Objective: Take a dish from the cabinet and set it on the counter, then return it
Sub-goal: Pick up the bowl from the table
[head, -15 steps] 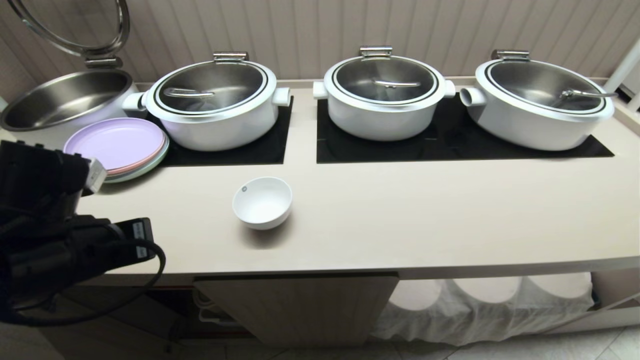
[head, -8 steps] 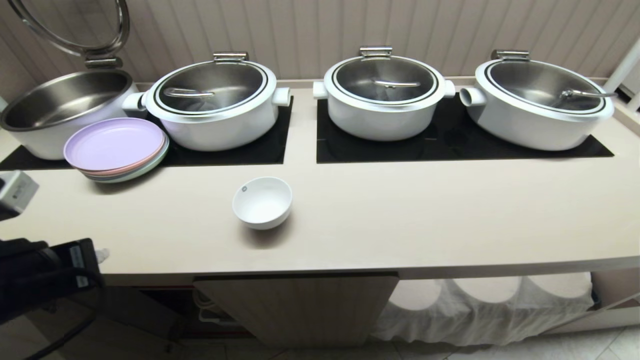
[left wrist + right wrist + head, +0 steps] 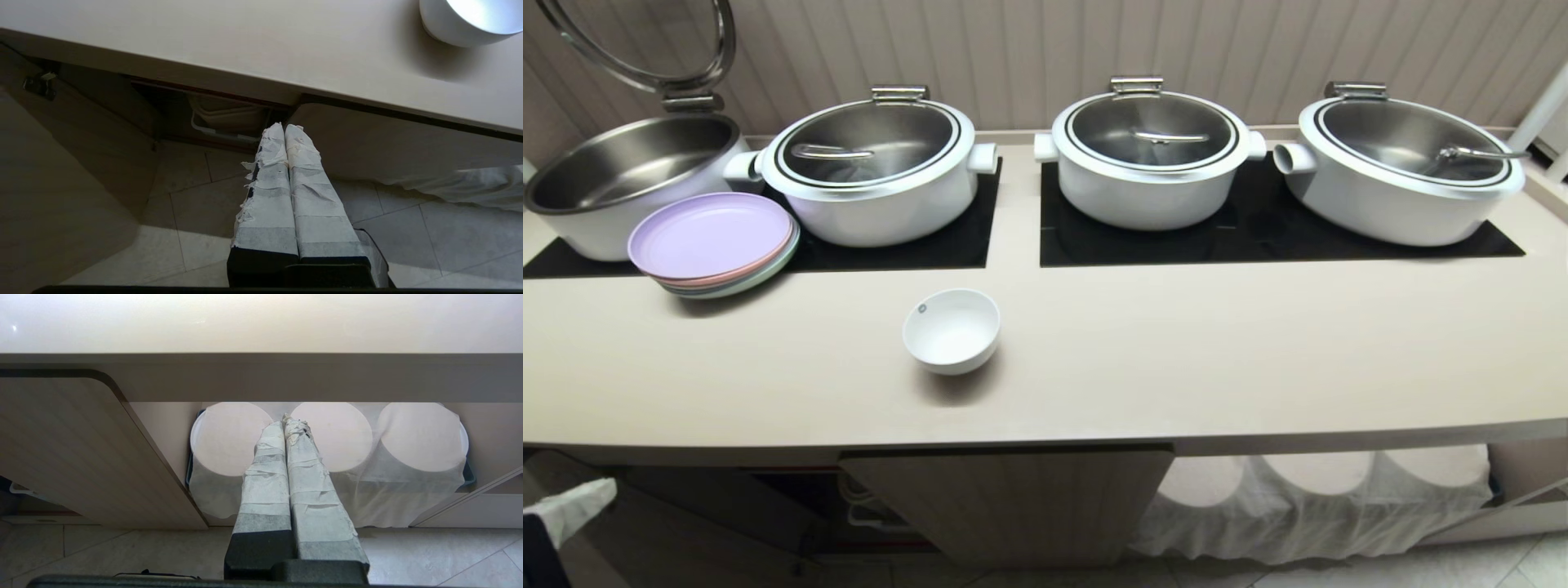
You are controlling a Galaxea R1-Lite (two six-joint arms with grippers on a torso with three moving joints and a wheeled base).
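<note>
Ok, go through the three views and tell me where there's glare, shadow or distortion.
Head view: wide-angle bend curves the counter edge; a soft shadow sits under the dish. Left wrist view: the dish interior is washed out by glare, the cabinet opening lies in deep shadow. Right wrist view: the counter top is overexposed.

Three lidded white pots (image 3: pixel 1150 159) stand in a row; a fourth pot (image 3: pixel 621 184) at far left is open, its lid (image 3: pixel 645 41) raised. Pastel plates (image 3: pixel 712 243) sit stacked just before it. Cloth-draped rounds (image 3: pixel 331 457) sit above the tiled floor (image 3: pixel 196 212).
</note>
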